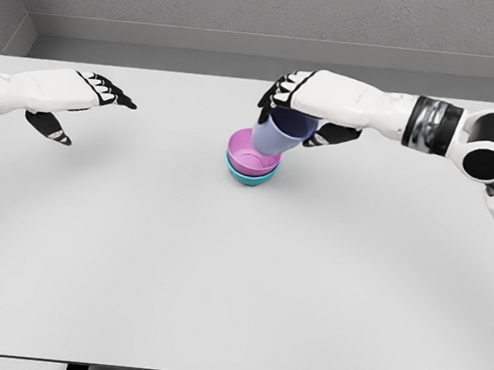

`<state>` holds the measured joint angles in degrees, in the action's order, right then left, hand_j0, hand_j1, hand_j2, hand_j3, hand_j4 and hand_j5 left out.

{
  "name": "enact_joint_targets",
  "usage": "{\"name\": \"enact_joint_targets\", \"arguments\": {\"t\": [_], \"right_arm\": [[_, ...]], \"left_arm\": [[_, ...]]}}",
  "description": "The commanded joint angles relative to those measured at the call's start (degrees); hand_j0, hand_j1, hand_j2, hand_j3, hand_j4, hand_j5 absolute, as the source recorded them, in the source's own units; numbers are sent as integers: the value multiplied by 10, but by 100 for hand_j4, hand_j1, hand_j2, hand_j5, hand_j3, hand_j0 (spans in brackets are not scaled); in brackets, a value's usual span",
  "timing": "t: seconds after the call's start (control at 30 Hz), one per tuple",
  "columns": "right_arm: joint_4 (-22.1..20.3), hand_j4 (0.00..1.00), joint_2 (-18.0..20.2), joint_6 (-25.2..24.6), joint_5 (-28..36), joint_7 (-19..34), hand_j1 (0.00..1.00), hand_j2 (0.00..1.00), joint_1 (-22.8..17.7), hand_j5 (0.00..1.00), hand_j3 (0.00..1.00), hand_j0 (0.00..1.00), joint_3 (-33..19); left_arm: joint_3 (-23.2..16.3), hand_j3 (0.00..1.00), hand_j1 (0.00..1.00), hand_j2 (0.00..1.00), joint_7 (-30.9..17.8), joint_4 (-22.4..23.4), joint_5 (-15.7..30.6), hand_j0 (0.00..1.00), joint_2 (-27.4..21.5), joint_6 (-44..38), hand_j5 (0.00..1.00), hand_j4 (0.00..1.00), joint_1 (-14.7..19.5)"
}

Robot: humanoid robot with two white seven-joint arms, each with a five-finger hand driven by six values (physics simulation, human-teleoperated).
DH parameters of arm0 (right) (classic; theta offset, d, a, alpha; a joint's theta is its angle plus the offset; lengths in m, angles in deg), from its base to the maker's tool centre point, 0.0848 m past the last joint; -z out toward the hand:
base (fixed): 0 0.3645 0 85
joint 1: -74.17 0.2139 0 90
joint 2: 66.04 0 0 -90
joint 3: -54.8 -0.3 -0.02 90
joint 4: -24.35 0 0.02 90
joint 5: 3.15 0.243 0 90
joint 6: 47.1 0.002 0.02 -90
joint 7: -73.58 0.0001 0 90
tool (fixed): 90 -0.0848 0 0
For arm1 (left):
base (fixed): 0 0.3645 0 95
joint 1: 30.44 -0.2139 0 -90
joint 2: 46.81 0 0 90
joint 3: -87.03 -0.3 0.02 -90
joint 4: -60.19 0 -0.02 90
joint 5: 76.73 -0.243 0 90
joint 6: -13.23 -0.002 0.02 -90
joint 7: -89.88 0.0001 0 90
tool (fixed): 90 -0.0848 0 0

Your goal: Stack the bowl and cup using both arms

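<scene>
Grey walls back a white worktop (220, 279), where a pink bowl (251, 158) sits nested in a teal bowl (252, 178) near the middle. Right hand (303, 103) is clamped on a tilted lavender cup (280, 132), its base touching the pink bowl. Left hand (76, 99) hovers well apart at the left, fingers spread and holding nothing.

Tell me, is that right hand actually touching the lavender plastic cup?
Touching. The head view shows the right hand wrapped over the tilted lavender plastic cup, fingers curled against its sides.
</scene>
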<state>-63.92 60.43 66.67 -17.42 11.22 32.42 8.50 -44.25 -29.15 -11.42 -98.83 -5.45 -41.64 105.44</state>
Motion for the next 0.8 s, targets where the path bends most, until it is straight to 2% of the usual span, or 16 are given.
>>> {"name": "enact_joint_targets", "arguments": {"t": [0.0,0.33,0.47,0.6,0.77], "right_arm": [[0,58,-2,-1,3,0,58,58,0,58,58,58,2],[42,58,-20,-1,2,0,58,58,4,58,58,58,10],[43,58,-28,0,2,0,58,58,5,58,58,58,11],[68,58,-42,0,2,-2,58,58,17,58,58,58,32],[80,59,-42,0,2,-2,59,59,18,59,59,59,36]], "left_arm": [[1,100,100,100,0,1,3,100,-1,-1,100,100,0],[1,100,100,100,0,2,3,100,-1,-1,100,100,0],[1,100,100,100,0,2,2,100,-1,-1,100,100,0],[1,100,100,100,0,2,4,100,-1,-1,100,100,1],[1,100,100,100,0,0,5,100,-2,-1,100,100,0]]}}
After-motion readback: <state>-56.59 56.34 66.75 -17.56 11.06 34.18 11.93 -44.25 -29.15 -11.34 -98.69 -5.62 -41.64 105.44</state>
